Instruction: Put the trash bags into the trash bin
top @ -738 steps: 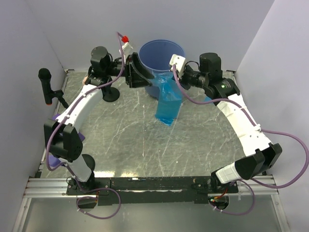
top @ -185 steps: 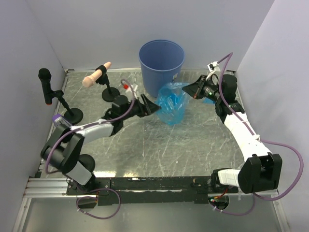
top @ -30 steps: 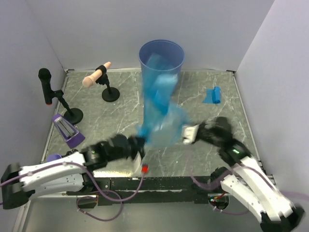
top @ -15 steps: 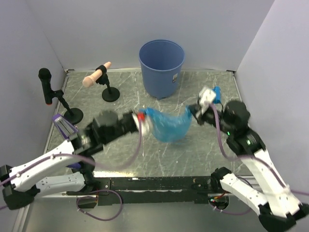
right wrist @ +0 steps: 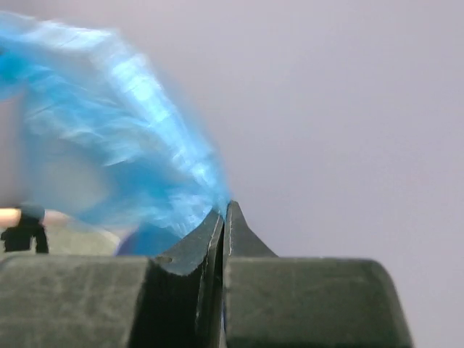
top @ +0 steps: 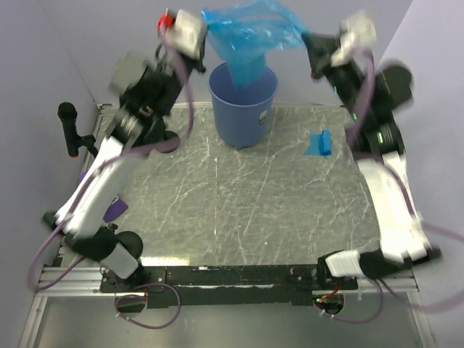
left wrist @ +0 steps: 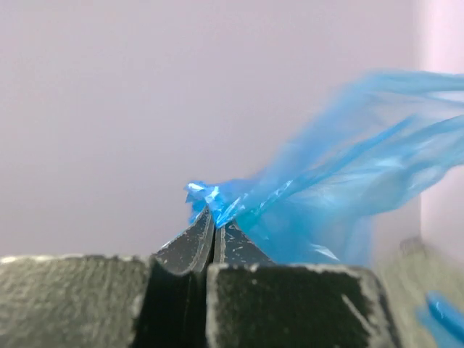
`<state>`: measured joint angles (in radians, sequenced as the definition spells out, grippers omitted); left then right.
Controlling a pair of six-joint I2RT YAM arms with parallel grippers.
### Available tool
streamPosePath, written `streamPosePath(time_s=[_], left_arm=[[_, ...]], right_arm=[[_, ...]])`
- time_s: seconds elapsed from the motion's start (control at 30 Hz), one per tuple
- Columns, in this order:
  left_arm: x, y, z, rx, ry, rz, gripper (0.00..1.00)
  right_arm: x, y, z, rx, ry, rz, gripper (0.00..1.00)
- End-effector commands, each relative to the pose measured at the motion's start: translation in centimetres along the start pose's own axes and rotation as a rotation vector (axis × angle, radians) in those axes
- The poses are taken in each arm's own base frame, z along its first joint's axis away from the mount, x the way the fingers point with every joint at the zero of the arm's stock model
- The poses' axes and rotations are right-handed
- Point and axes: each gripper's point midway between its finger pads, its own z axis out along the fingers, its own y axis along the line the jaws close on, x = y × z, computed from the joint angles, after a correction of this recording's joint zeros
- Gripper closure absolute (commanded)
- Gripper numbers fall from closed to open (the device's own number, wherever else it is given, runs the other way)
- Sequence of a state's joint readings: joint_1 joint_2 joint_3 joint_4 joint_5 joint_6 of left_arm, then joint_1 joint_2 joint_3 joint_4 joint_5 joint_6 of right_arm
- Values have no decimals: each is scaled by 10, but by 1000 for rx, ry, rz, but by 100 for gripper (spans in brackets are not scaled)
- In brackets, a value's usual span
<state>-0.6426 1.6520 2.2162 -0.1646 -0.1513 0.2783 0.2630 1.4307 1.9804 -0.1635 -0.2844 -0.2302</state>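
A translucent blue trash bag (top: pixel 250 36) is stretched high in the air between both arms, its lower end hanging down toward the mouth of the round blue trash bin (top: pixel 243 109) at the back of the table. My left gripper (top: pixel 204 16) is shut on the bag's left edge; in the left wrist view the film (left wrist: pixel 348 181) bunches out of the closed tips (left wrist: pixel 212 217). On the bag's right edge my right gripper (top: pixel 308 36) is shut, the film (right wrist: pixel 123 145) pinched at its tips (right wrist: pixel 225 210). A second small folded blue trash bag (top: pixel 320 143) lies on the table right of the bin.
A black microphone on a stand (top: pixel 69 130) is at the left edge. A purple object (top: pixel 114 210) lies on the table's left side behind the left arm. Grey walls close in the back and both sides.
Both arms have swung the bag up from low over the table's middle to high above the bin. The bag now hangs spread between them, over the bin's mouth.
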Motion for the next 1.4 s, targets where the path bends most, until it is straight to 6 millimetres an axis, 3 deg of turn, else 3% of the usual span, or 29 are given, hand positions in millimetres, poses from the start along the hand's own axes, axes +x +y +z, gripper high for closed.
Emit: streamPosePath(time_s=[0.0,0.03,0.07,0.13,0.2,0.23,0.27,0.3,0.33,0.37,0.43,0.5,0.6,0.77,0.87,0.93,0.97,1.07,1.1,1.17,1.23,1.27,1.3,1.33,1.37], left_arm=[[-177,-19,-107,16,-665,285,99],[-170,-38,-118,45,-681,358,99],[-147,-60,-126,104,-657,421,99],[-82,-111,-156,336,-600,606,99],[24,-167,-198,672,-457,753,99],[87,-188,-231,874,-374,871,99],[186,-203,-291,1200,-189,1008,99],[241,-194,-330,1388,-94,1166,99],[270,-189,-354,1479,-26,1213,99],[273,-191,-361,1472,3,1154,99],[246,-199,-347,1347,2,970,99],[217,-204,-333,1263,-30,857,99],[191,-206,-314,1168,22,708,99],[177,-196,-267,835,380,227,99],[182,-174,-239,638,529,-15,99],[189,-154,-223,525,592,-138,99],[201,-143,-213,461,650,-173,99],[206,-92,-173,278,705,-183,99],[202,-76,-151,220,699,-176,99],[152,-35,-101,113,569,-136,99],[86,1,-56,35,380,-81,99],[50,13,-41,9,270,-48,99],[8,23,-31,-8,143,-29,99],[-34,30,-25,-12,3,-5,99],[-78,35,-29,-8,-146,11,99]], right_arm=[[-166,66,-120,-128,-637,-491,100],[-147,78,-124,-170,-607,-510,100],[-117,92,-127,-228,-547,-512,100],[-40,117,-136,-333,-385,-496,100],[56,148,-159,-467,-196,-494,100],[120,167,-178,-569,-54,-495,100],[186,186,-207,-700,122,-489,100],[241,202,-245,-862,288,-507,100],[274,218,-287,-1020,424,-458,100],[284,224,-312,-1090,493,-410,100],[272,231,-339,-1120,515,-322,100],[248,230,-334,-1033,422,-291,100],[215,222,-312,-908,314,-252,100],[176,200,-254,-690,372,-18,100],[164,175,-214,-516,425,67,100],[167,159,-186,-412,456,84,100],[168,150,-174,-362,464,78,100],[165,110,-128,-213,464,41,100],[157,89,-106,-149,442,26,100],[130,43,-65,-31,388,1,100],[76,16,-27,2,271,-23,100],[38,6,-14,6,175,-54,100],[-21,-4,-7,24,19,-107,100],[-58,-2,-5,-1,-97,-138,100],[-108,5,-15,-33,-257,-199,100]])
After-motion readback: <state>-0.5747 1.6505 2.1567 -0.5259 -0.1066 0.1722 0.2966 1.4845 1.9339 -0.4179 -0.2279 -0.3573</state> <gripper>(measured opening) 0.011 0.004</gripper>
